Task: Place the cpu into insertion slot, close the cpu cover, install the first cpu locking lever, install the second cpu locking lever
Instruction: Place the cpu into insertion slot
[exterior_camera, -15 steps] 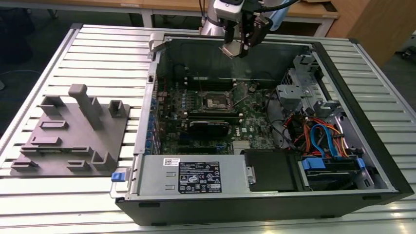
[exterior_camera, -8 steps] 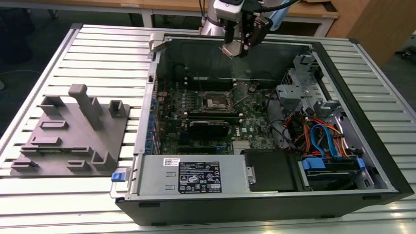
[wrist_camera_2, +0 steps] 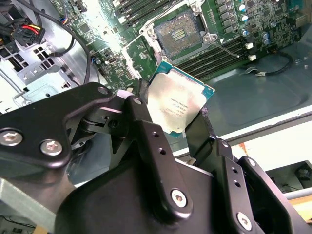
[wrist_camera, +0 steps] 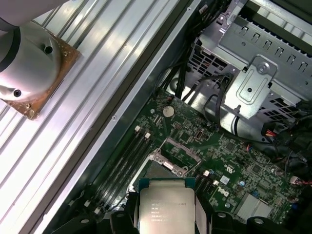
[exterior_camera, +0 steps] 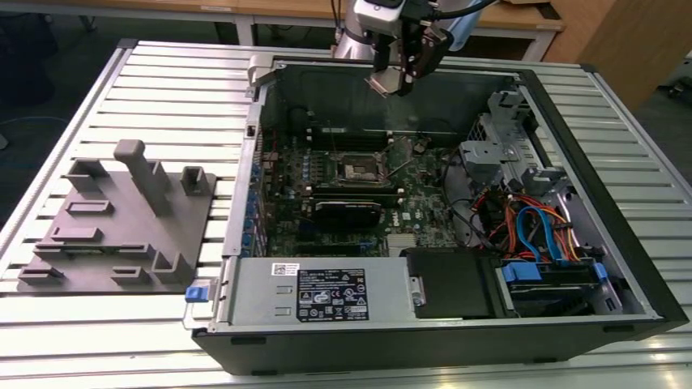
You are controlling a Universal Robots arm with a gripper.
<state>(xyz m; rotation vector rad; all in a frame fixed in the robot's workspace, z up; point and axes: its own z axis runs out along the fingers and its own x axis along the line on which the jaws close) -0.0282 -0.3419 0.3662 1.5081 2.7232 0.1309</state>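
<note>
A: How does the arm (exterior_camera: pixel 362 20) stand?

B: In the exterior view it comes down from the far side of the open black computer case (exterior_camera: pixel 433 344), which lies on the slatted silver metal table (exterior_camera: pixel 162 73). The wrist points downwards. The black two-finger tool (exterior_camera: pixel 398 81) hangs over the far wall of the case, high above the green circuit board (exterior_camera: pixel 416 212).

A: Is the tool holding something?

B: Yes, it is closed on the small flat square cpu (wrist_camera_2: pixel 178 105) with the dull silver-grey metal top. In both wrist views the black fingers (wrist_camera_2: pixel 204 127) press on two opposite edges of the cpu, and it sits tilted between them.

A: And the insertion slot?

B: The small square black insertion slot (wrist_camera_2: pixel 181 33) with the silver metal rim is set in the circuit board, below the cpu and well apart from it. Its inner contact field is visible in the second wrist view.

A: What else is on the table?

B: A grey moulded tray (exterior_camera: pixel 119 227) lies beside the computer case, at the exterior view's left.
</note>
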